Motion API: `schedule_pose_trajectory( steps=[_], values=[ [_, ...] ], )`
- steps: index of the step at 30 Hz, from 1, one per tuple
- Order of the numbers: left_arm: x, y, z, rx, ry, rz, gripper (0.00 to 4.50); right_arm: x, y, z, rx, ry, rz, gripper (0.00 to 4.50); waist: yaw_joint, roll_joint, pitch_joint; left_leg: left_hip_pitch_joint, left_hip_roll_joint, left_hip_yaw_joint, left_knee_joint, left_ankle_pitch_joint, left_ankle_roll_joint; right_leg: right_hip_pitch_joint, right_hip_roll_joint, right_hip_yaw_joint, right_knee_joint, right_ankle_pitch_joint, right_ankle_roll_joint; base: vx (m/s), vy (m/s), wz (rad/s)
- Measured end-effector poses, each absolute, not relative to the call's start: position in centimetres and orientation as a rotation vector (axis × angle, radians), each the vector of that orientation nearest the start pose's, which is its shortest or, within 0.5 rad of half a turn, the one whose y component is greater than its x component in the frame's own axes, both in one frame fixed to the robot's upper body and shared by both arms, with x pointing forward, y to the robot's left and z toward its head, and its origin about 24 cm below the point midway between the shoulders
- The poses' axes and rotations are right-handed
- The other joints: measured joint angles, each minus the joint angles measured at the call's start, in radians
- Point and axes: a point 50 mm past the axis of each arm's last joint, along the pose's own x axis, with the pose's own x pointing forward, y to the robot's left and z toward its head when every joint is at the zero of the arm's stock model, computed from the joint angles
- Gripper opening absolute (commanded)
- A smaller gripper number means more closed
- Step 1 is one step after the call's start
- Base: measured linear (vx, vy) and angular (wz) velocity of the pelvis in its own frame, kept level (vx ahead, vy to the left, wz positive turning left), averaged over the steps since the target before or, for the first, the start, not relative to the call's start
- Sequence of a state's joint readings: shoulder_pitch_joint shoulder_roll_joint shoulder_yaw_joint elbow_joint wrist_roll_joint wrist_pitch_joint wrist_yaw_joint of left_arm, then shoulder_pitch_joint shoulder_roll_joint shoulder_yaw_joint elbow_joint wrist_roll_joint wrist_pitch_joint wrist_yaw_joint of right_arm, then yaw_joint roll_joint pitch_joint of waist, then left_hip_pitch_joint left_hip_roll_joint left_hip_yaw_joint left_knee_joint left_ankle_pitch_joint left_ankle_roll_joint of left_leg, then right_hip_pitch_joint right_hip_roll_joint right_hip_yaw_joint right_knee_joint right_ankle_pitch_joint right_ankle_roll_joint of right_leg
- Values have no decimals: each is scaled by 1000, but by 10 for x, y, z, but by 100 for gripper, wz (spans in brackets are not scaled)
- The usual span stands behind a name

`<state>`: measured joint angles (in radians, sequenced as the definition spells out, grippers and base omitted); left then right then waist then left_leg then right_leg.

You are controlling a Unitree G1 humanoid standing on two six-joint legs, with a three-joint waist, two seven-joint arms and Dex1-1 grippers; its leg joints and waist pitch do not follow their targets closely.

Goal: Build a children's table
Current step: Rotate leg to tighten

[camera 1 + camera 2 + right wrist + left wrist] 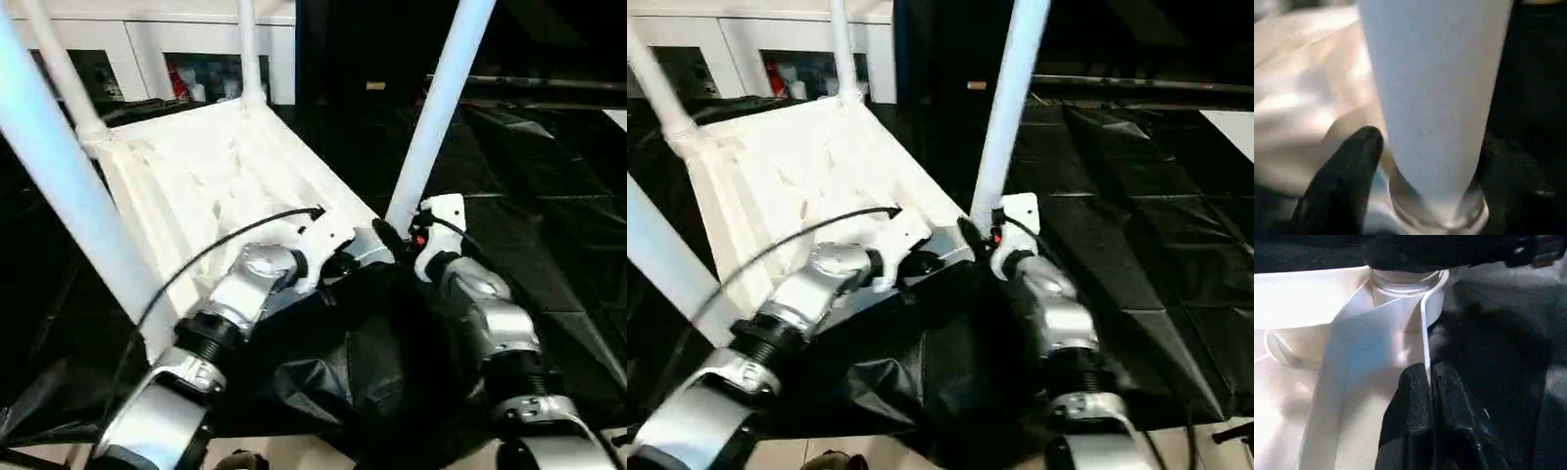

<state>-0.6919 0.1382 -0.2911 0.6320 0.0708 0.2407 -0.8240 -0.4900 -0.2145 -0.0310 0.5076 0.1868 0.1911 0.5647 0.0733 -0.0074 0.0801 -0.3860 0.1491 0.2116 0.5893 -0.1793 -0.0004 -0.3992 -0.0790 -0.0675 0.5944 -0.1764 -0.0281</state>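
The upturned table top (211, 181) lies ribs-up on the black-draped work surface (549, 245), left gripper (1429, 377) pinched shut on its thin rim while the right gripper (1422, 156) straddles the near-right leg (438, 108), fingers spread, so that leg could tilt in its corner socket (1437, 215) if nudged.

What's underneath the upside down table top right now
Black cloth covers the work surface under the table top, bunching up near the forearms. Whatever lies directly beneath the top is hidden by the top itself.
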Motion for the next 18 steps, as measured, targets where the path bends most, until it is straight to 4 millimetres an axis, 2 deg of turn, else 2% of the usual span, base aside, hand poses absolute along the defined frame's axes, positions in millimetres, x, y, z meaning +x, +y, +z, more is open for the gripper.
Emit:
schedule_pose_trajectory(
  steps=[2,8,16,18],
  values=[
    [334,74,61,364,370,-1134,0,327,-164,58,-23,233,684,347,8,0,0,0,0,0,0,0,0,0,0,0,0,-1,1,0,0,0],
    [320,99,62,362,384,-1296,0,307,-172,64,-101,281,954,347,17,0,1,-2,0,0,0,0,0,-2,0,0,0,-1,2,0,0,0],
    [307,109,61,336,421,-1408,0,298,-173,66,-99,305,1082,347,26,0,1,-3,0,0,1,0,0,-2,0,0,0,-1,2,0,0,0],
    [306,111,61,333,424,-1413,0,298,-173,67,-90,301,1097,323,26,0,1,-3,0,0,1,0,0,-2,0,0,0,-1,2,0,0,0]
  ],
)
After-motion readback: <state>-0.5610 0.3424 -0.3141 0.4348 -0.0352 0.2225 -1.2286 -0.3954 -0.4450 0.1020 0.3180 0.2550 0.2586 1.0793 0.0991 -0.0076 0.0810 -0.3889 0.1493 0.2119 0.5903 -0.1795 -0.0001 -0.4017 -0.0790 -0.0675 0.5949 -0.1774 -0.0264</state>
